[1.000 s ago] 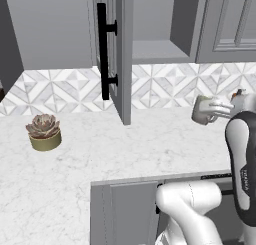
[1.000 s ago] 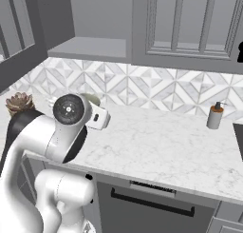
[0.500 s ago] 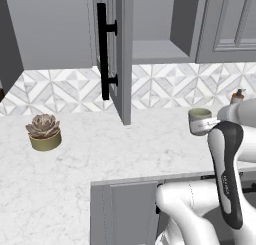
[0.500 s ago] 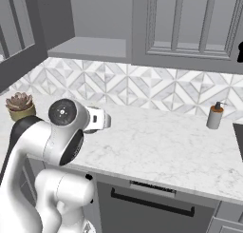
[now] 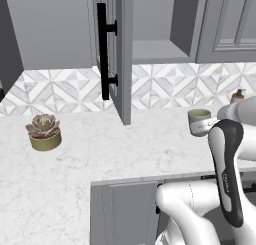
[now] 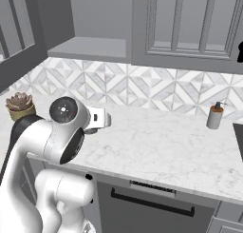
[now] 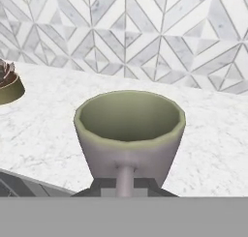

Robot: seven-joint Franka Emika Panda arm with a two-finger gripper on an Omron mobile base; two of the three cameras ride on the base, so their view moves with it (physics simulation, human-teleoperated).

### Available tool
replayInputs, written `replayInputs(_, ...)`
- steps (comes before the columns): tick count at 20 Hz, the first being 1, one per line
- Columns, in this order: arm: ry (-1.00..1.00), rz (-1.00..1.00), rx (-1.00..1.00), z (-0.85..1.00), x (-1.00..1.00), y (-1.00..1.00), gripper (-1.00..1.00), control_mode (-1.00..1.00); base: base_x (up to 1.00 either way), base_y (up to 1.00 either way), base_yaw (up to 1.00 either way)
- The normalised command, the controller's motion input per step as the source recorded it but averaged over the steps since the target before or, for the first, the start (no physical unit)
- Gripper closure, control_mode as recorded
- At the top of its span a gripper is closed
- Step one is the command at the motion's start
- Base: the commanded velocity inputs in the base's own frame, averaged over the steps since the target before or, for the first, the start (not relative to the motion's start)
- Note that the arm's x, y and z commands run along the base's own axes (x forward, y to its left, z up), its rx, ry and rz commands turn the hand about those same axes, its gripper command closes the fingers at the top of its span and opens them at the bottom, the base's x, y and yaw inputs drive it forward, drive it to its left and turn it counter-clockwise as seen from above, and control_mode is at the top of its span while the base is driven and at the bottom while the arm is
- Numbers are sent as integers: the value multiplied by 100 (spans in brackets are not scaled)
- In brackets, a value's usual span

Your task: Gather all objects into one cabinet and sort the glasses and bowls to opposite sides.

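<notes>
One grey-taupe mug [image 7: 129,134] upright above marble counter [image 5: 100,159], jaws clamped on its handle, succulent [image 5: 44,132] well apart.

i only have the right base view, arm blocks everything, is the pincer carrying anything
Observer: Yes. The pincer is shut on the handle of a grey-taupe mug, held upright above the marble counter.
Operator: anything inside the mug
Observer: No, the hand view looks straight into it and it is empty.
Operator: is the cabinet door open on the left side
Observer: Yes. In the left base view the cabinet door with the black bar handle stands open, edge toward the camera, and the grey shelf behind it is exposed.
</notes>
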Motion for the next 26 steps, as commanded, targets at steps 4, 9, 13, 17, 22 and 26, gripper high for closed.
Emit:
replayInputs(4,0,0,0,0,0,0,100,100,-45,0,0)
replayInputs(9,0,0,0,0,0,0,100,100,-84,1,0)
replayInputs(13,0,0,0,0,0,0,100,100,-86,16,8)
replayInputs(17,0,0,0,0,0,0,100,100,-55,34,22)
replayInputs(22,0,0,0,0,0,0,100,100,-63,12,24)
replayInputs(26,0,0,0,0,0,0,100,100,-99,0,29)
